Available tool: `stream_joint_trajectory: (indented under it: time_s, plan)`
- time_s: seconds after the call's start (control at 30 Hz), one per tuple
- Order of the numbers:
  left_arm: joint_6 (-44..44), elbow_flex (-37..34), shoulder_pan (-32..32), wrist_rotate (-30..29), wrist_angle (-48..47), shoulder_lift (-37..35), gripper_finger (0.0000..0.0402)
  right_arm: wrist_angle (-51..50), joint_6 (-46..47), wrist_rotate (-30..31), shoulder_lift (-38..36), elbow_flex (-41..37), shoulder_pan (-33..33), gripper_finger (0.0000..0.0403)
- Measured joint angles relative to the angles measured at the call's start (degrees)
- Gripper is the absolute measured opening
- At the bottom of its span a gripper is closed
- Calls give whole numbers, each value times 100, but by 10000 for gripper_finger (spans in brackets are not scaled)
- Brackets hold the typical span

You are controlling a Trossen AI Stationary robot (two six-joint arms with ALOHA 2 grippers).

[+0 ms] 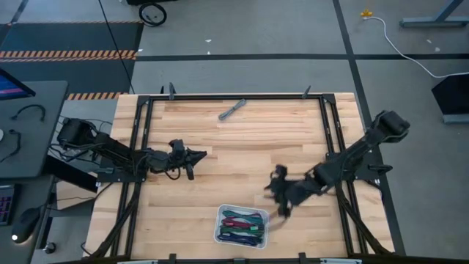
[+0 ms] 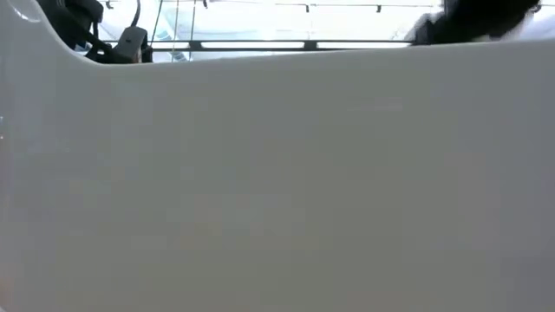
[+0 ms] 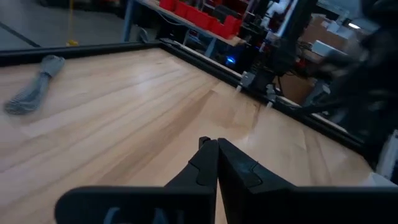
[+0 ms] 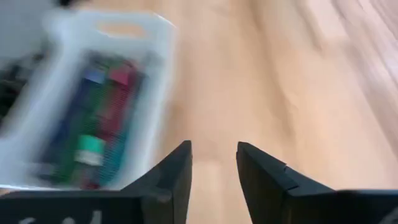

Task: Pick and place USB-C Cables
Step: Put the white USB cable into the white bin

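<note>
A grey bundled USB-C cable (image 1: 232,110) lies on the wood near the table's far edge; the left wrist view shows it too (image 3: 34,90). Several more cables (image 1: 242,224) in teal, green, purple and maroon lie in a white basket (image 1: 220,218) near the near edge, and they appear blurred in the right wrist view (image 4: 93,118). My right gripper (image 1: 275,199) (image 4: 213,155) hovers open just right of the basket and holds nothing. My left gripper (image 1: 199,154) (image 3: 211,149) is shut and empty over the left middle of the table.
A black frame rail (image 1: 234,96) runs around the wooden table top. Bare wood lies between the basket and the grey cable. A white surface (image 2: 277,173) close to the camera fills most of the low view. Shelves and equipment stand beyond the table.
</note>
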Motion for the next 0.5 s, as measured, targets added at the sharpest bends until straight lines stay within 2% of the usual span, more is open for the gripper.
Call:
stream_joint_trajectory:
  time_s: [0.1,0.2,0.33,0.4,0.5]
  plan:
    - [138,95,114,-281,-117,0,17,544,375,0,-517,-1194,-350,120]
    - [293,459,581,-122,-740,0,17,1880,462,-21,-805,-2487,-810,110]
    - [574,1675,1594,767,-2931,145,17,4295,322,18,-785,-3737,-1553,107]
    - [1012,2345,2033,906,-4045,367,20,5159,134,3,-710,-4117,-1843,108]
    - [1771,3278,2621,1001,-5070,842,32,5893,-98,16,-622,-4395,-2208,108]
